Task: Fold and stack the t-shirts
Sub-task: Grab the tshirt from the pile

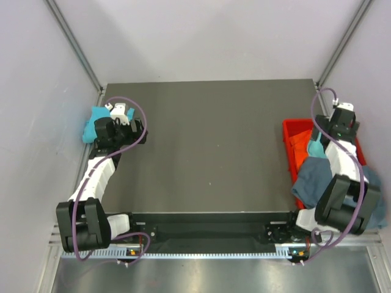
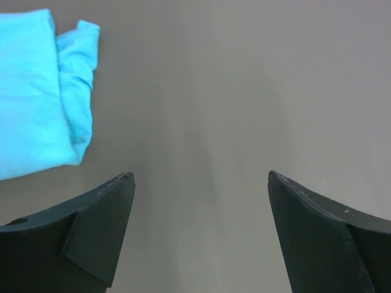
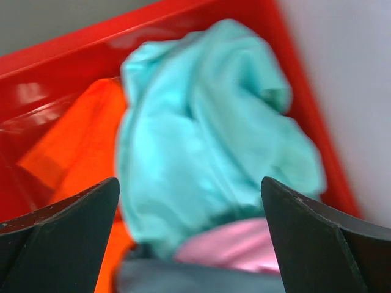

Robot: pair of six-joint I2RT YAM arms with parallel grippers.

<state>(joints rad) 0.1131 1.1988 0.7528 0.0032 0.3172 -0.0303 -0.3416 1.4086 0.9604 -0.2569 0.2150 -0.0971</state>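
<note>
Top external: cyan shirt (image 1: 93, 127) lying flat at table's (image 1: 208, 146) left edge. Grey-blue shirt (image 1: 313, 180) draped over near end of red crate (image 1: 293, 131) at right, mint shirt (image 1: 316, 148) in crate behind it.
Left wrist: left gripper (image 2: 200, 176) wide open, holding nothing. Cyan shirt looks folded, 1 sleeve showing, up-left of fingers and apart from them; top view hides that fold.
Right wrist: right gripper (image 3: 189, 180) wide open, empty. Crumpled mint shirt seen btwn its 2 fingers, contact unclear. Orange cloth (image 3: 79, 140) and pink cloth (image 3: 226, 244) beside it, blurred.
</note>
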